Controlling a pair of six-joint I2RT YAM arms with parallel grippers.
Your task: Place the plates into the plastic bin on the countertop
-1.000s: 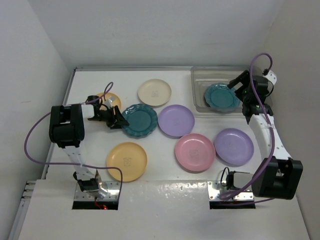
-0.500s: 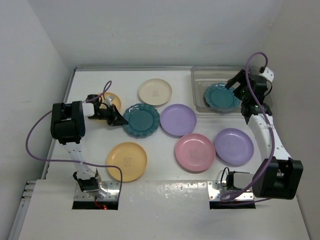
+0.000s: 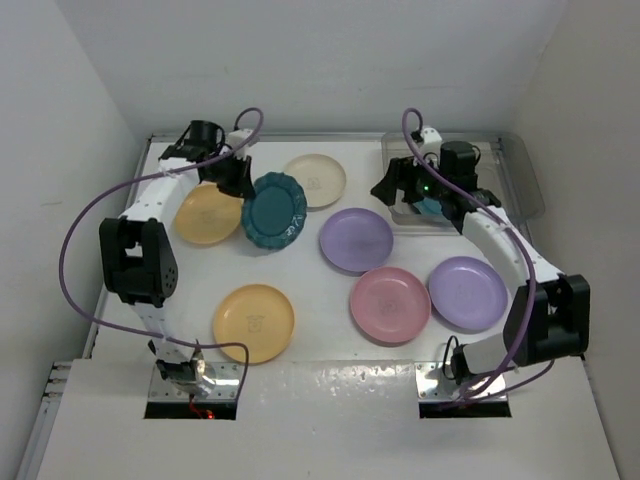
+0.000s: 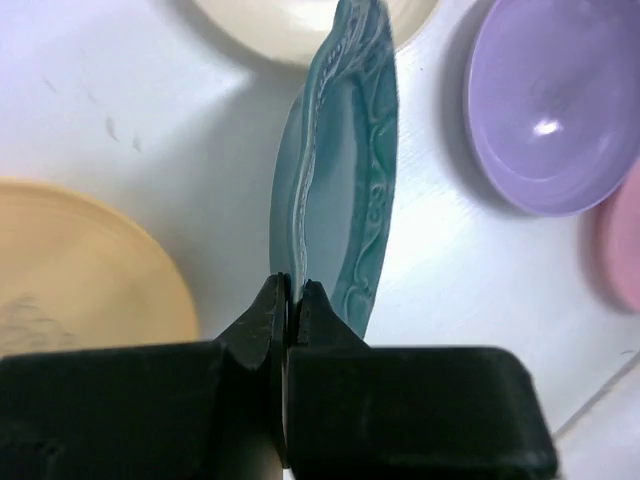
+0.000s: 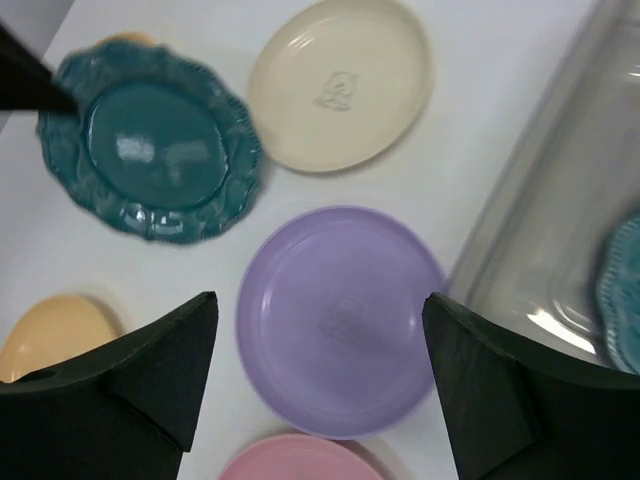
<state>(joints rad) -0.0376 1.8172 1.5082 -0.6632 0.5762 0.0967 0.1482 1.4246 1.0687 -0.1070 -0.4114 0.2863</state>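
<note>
Teal scalloped plate [image 4: 340,180], pinched only at its rim by the left gripper [image 4: 287,292], left of the plastic bin [image 5: 555,200], may pivot or slip free in transit.

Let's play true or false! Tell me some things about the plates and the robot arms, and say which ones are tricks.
1. The left gripper is pinching the teal scalloped plate by its rim. True.
2. The right gripper is holding a lavender plate. False: it is open and empty, and the lavender plate lies on the countertop below it.
3. The pink plate is inside the plastic bin. False: it lies on the countertop, outside the bin.
4. A scalloped teal plate lies in the plastic bin. True.
</note>
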